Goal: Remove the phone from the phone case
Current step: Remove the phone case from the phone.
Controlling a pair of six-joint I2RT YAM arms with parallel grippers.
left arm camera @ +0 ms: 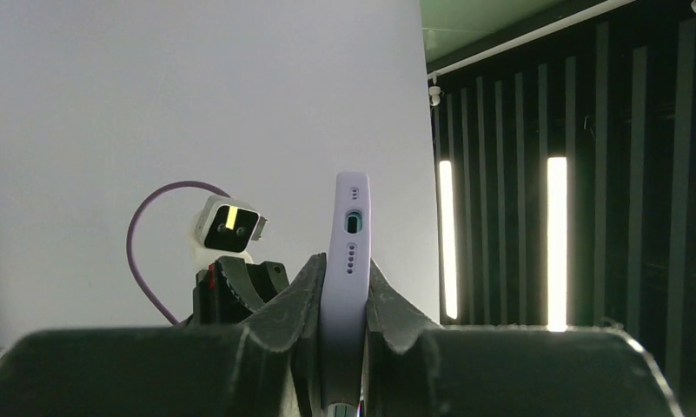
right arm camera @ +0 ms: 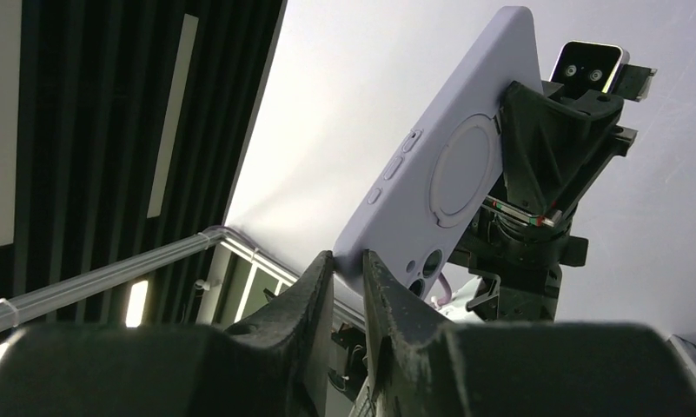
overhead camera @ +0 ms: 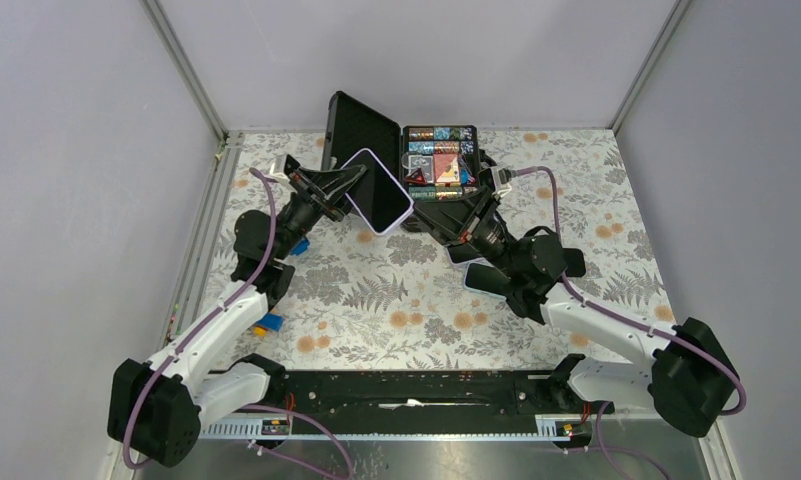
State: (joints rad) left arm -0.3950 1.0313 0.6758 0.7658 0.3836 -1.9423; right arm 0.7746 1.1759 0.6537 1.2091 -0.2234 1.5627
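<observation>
The phone (overhead camera: 376,190), dark screen up, sits inside its lilac phone case (right arm camera: 448,165) and hangs in the air above the back of the table. My left gripper (left arm camera: 346,271) is shut on the case's front and back near the charging port end (left arm camera: 353,222); from above it (overhead camera: 352,181) reaches in from the left. My right gripper (right arm camera: 348,261) is shut on the case's corner beside the camera cut-outs (right arm camera: 424,268), both fingertips touching it. In the top view the right gripper (overhead camera: 417,201) meets the phone's right end.
A black open box (overhead camera: 440,160) with colourful items stands behind the phone, its lid (overhead camera: 361,124) raised. A blue object (overhead camera: 298,246) and an orange and blue piece (overhead camera: 268,323) lie by the left arm. A floral cloth (overhead camera: 396,300) covers the table.
</observation>
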